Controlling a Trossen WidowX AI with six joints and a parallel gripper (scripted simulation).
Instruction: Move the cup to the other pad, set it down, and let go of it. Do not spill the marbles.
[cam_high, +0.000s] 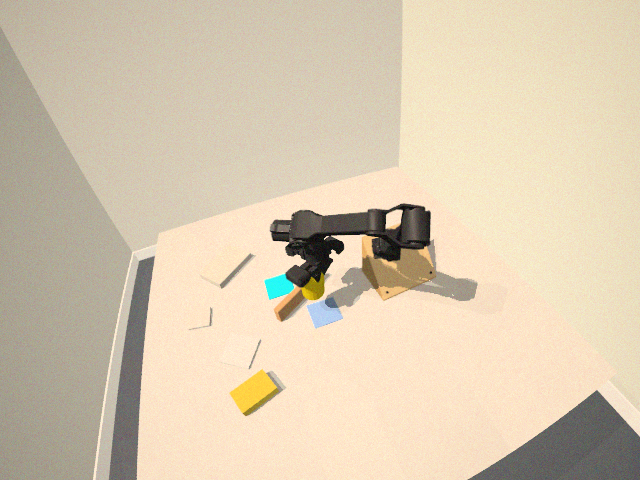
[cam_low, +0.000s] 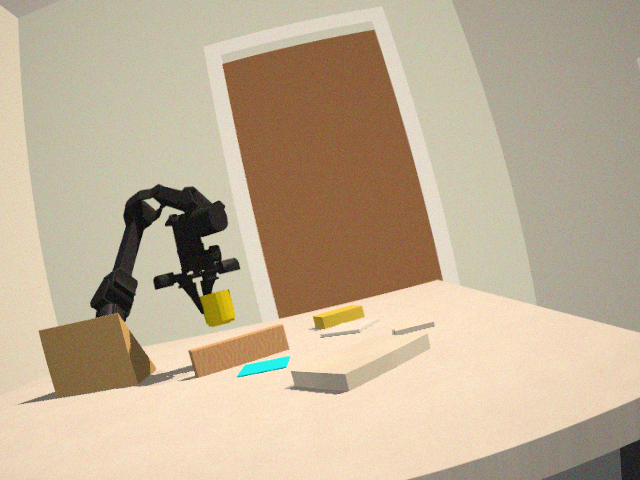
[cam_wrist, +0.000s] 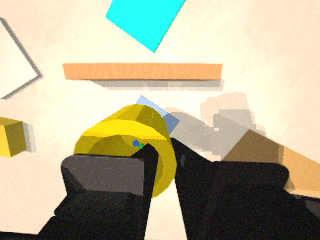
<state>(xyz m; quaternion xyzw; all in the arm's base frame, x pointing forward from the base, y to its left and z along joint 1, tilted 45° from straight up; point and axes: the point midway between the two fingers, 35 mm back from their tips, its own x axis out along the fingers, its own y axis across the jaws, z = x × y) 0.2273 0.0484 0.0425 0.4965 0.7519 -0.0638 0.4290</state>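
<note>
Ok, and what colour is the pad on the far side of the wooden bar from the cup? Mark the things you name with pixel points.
Bright cyan; the pad (cam_high: 278, 286) (cam_low: 264, 366) (cam_wrist: 146, 21) shows best in the top view.
</note>
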